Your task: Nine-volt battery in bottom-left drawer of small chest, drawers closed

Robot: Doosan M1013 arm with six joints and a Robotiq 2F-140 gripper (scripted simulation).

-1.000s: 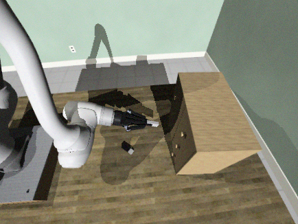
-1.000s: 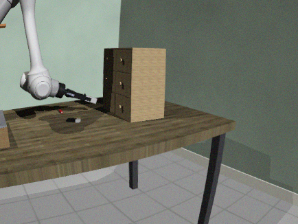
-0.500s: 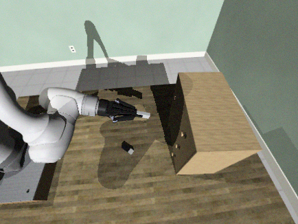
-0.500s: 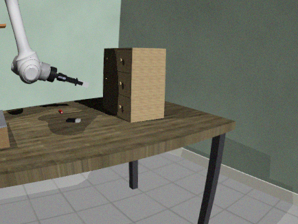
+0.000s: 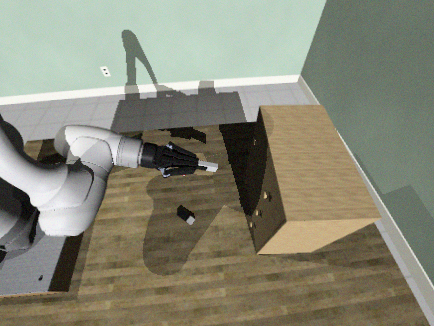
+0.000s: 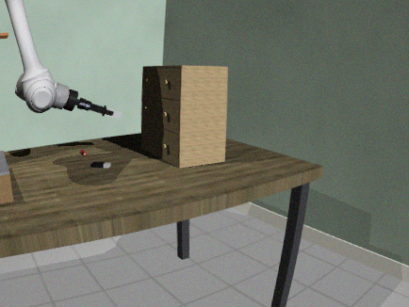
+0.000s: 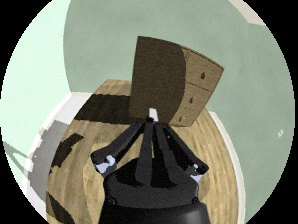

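The nine-volt battery (image 5: pixel 186 215) is small and black with a pale end. It lies on the wooden table, left of the chest; it also shows in the exterior view (image 6: pixel 101 165). The small wooden chest (image 5: pixel 300 175) stands at the right, and its dark front with knobs (image 6: pixel 157 115) faces left. All its drawers look pushed in. My gripper (image 5: pixel 210 167) is shut on a small white object. It hovers well above the table, pointing at the chest's front, some way short of it. It also shows in the exterior view (image 6: pixel 112 113) and in the wrist view (image 7: pixel 153 115).
A small red thing (image 6: pixel 83 153) lies on the table behind the battery. A wooden block (image 6: pixel 5 181) stands at the table's left edge. The table's far right edge runs close to the dark green wall.
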